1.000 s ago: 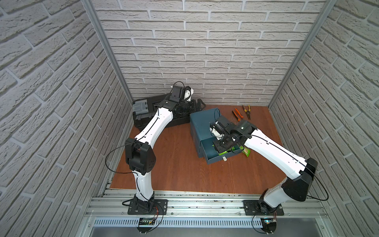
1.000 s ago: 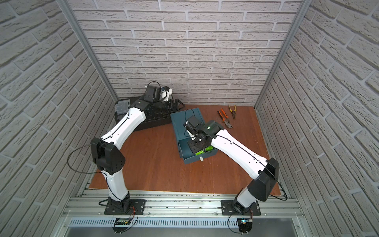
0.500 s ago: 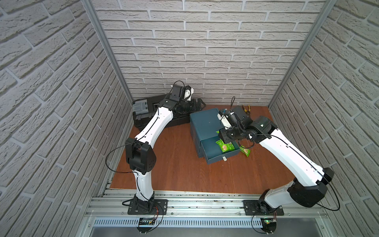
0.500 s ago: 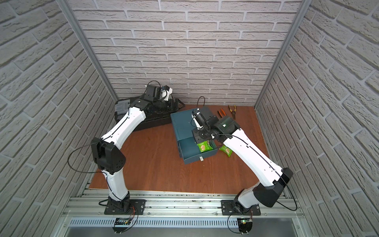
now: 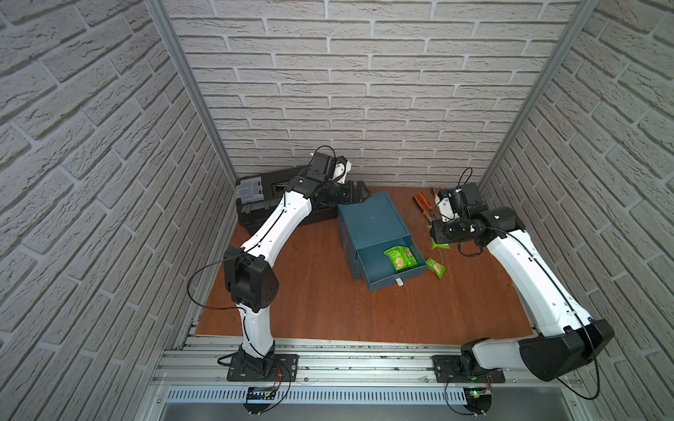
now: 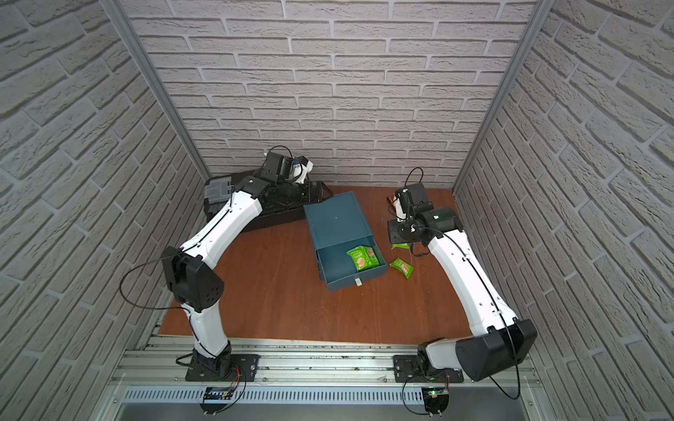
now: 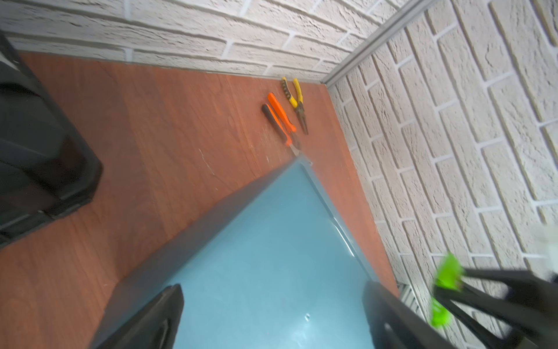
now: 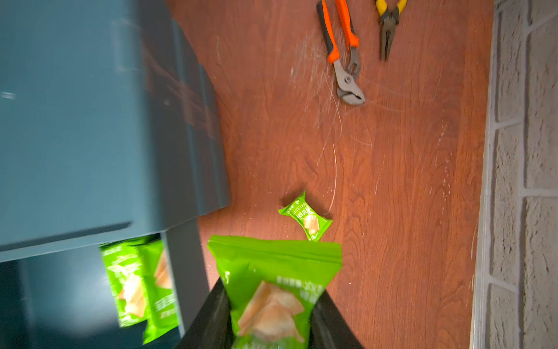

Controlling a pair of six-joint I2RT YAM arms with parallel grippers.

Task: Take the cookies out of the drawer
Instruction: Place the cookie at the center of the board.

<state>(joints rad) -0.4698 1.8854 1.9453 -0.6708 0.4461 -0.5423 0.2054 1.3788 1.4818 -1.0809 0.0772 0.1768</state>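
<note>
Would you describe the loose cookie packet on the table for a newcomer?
Start at the blue cabinet. Beside its open drawer lies a green packet. It alone rests on bare wood; others sit in the drawer or in the right pincer.

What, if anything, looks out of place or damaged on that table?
Pale scratches scuff the wooden tabletop beside the orange-handled pliers, and the blue drawer unit sits skewed to the walls. Nothing looks spilled or broken.

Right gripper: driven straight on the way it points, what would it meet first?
Likely the table: the cookie packet in the right gripper would touch down first, close beside the loose packet. Depth is unclear, so it might clip that one.
</note>
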